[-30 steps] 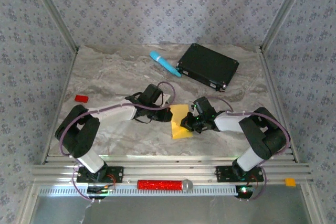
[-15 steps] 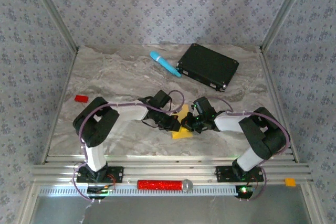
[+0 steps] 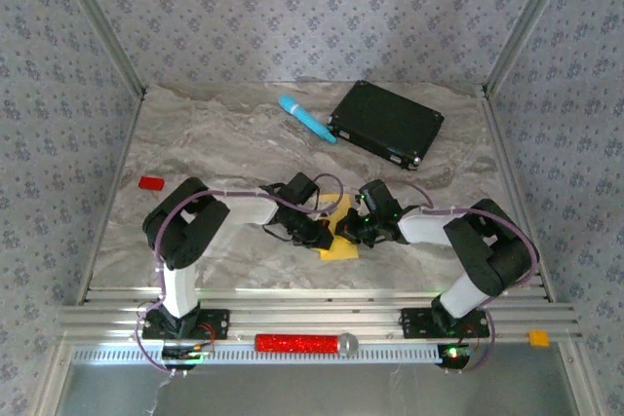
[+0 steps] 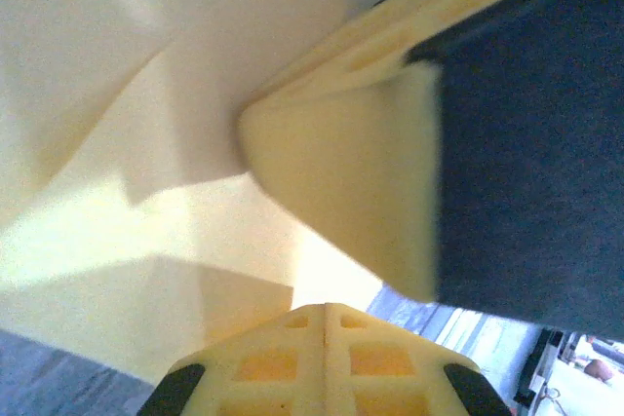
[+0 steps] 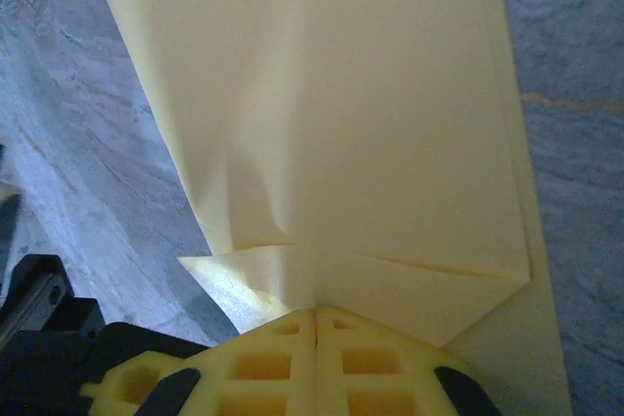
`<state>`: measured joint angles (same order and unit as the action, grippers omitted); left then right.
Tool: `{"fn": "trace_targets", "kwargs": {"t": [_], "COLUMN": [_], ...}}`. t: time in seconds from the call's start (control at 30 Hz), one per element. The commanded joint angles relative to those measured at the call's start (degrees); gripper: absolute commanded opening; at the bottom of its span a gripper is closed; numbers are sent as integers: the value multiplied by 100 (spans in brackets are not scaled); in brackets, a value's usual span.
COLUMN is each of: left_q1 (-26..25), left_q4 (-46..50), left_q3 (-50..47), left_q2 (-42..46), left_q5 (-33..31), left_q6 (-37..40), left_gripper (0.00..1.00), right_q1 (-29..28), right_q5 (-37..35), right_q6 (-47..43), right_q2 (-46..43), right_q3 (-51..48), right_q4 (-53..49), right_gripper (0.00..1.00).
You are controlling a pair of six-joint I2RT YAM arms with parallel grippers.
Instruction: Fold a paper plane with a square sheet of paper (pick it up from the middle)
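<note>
Left gripper (image 3: pixel 319 236) has its jaws together, tips meeting on a hairline seam in its wrist view, and they sit right on the square sheet of paper (image 3: pixel 339 246); whether a layer is nipped between them, I can't tell. Right gripper (image 3: pixel 348 232) is pressed closed too, the seam between its tips (image 5: pixel 317 317) barely a line, set down where two creases of the paper (image 5: pixel 341 124) run together; again, caught or only touched, I can't say. From the left wrist a second pale finger (image 4: pixel 341 192) with a dark body comes in from the upper right and lies against the folded yellow surface.

Over to the black flat box (image 3: pixel 387 124): it lies closed at a slant on the marbled table (image 3: pixel 214 143), so its contents are hidden. The paper lies well to the near side of that box and a little left of it, flat on the table, partly folded, with layered edges and a turned-in corner in the right wrist view. The two grippers close on it from opposite sides, left one on the side away from the box's right end, and between them they cover the paper's middle in the top view.

Around the box: a light-blue cylinder (image 3: pixel 305 117) lies just beside its left corner, angled; a small red block (image 3: pixel 150 183) sits far to the box's left and somewhat nearer the arms, well apart from the paper; a red bar (image 3: pixel 297 343) rests on the near rail, far on the near side of the box.
</note>
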<state>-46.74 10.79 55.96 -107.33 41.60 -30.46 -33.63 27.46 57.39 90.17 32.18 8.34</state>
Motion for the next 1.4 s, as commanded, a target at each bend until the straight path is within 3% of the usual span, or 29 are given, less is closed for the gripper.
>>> {"fn": "trace_targets", "kwargs": {"t": [0.0, 0.43, 0.73, 1.37], "left_q1": [-25, -60, -66, -105], "left_q4": [431, 297, 117, 353], "left_q3": [-158, -219, 47, -1057], "left_q2": [131, 783, 295, 1095], "left_q5": [-212, -251, -101, -157], "left_q6": [354, 224, 162, 303], "left_gripper": [6, 7, 7, 7], "right_q1": [36, 82, 103, 142], "right_q5": [-373, -361, -387, -395], "right_q6": [-96, -116, -115, -157], "right_q2": [224, 146, 132, 176], "right_q3": [-167, -239, -268, -310], "right_q4": [-638, -648, -641, -667], "right_gripper": [1, 1, 1, 1]}}
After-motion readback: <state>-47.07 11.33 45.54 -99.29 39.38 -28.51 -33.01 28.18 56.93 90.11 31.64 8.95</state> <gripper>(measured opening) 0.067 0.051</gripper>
